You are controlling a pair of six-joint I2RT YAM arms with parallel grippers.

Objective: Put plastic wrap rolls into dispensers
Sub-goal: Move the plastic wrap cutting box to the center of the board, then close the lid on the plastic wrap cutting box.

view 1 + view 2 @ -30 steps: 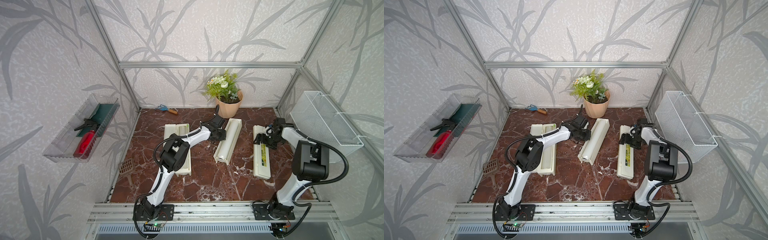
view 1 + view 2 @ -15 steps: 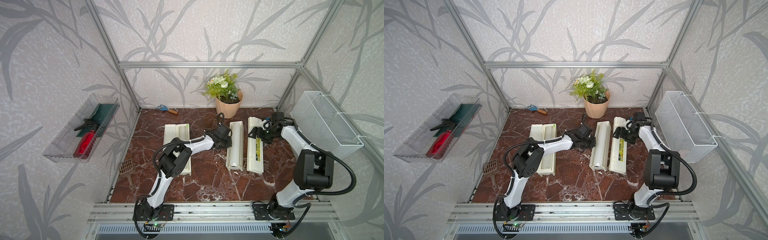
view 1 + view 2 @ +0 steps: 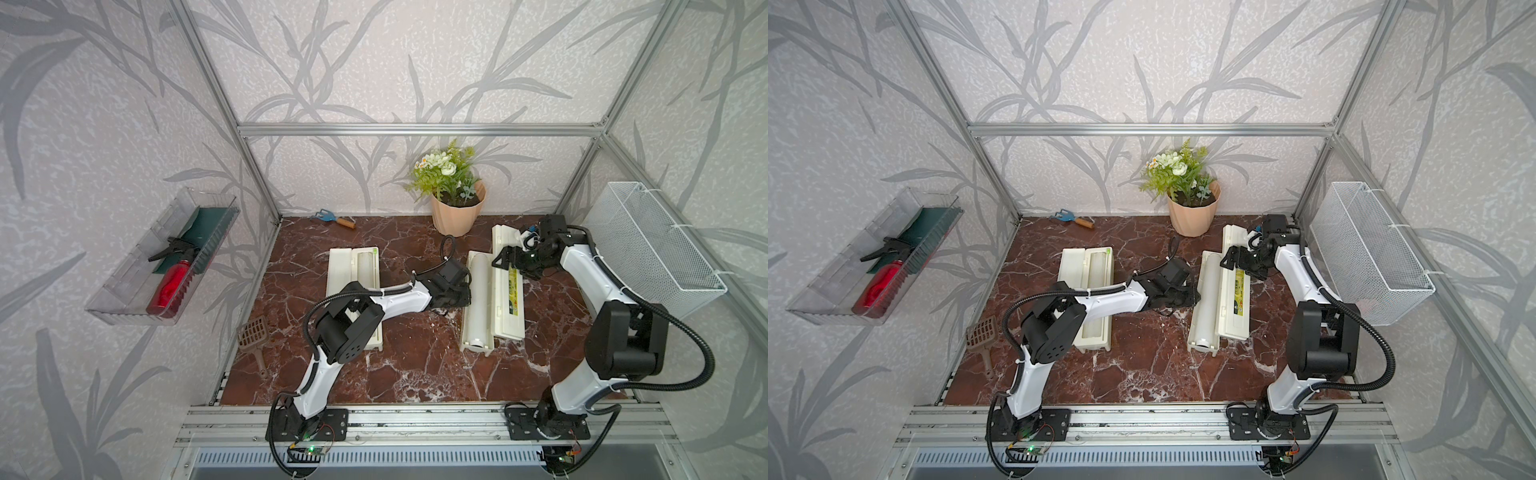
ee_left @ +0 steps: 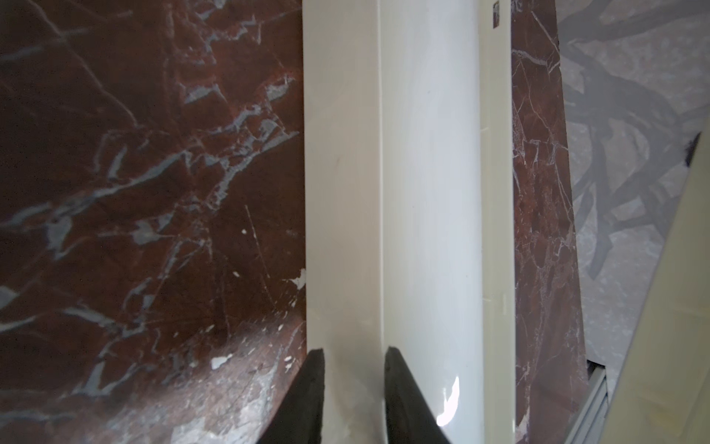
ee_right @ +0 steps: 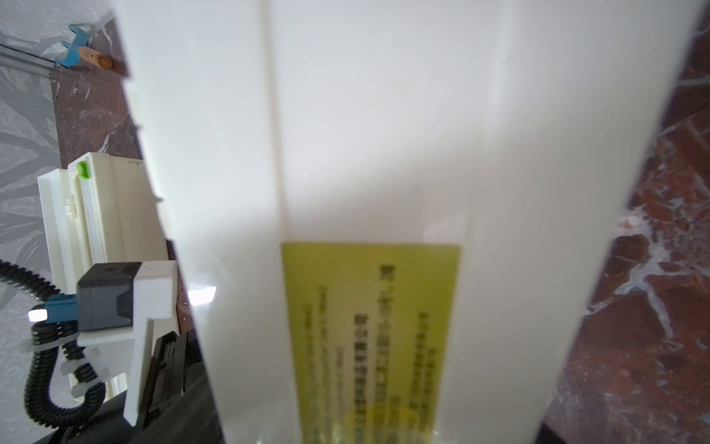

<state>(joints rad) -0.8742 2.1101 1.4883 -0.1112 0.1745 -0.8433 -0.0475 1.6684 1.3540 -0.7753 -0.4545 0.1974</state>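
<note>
2 dispensers (image 3: 338, 270) (image 3: 513, 299), red marble top (image 3: 415, 361), leaf-print walls (image 3: 374, 62); l claw (image 4: 355, 353) parted, r claw (image 3: 503, 259) unclear

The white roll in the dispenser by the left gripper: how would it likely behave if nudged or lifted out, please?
The roll is a smooth cylinder, so it would probably roll freely once outside the dispenser. Its glossy surface looks slippery to pinch.

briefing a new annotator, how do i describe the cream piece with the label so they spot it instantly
Above the dark red marble tabletop, look towards the white wire-mesh basket on the right wall. The long cream plastic dispenser piece is held up by the right tool, beside a cream plastic trough holding a long white plastic-wrap roll. Only it carries a yellow-green printed label strip.
</note>
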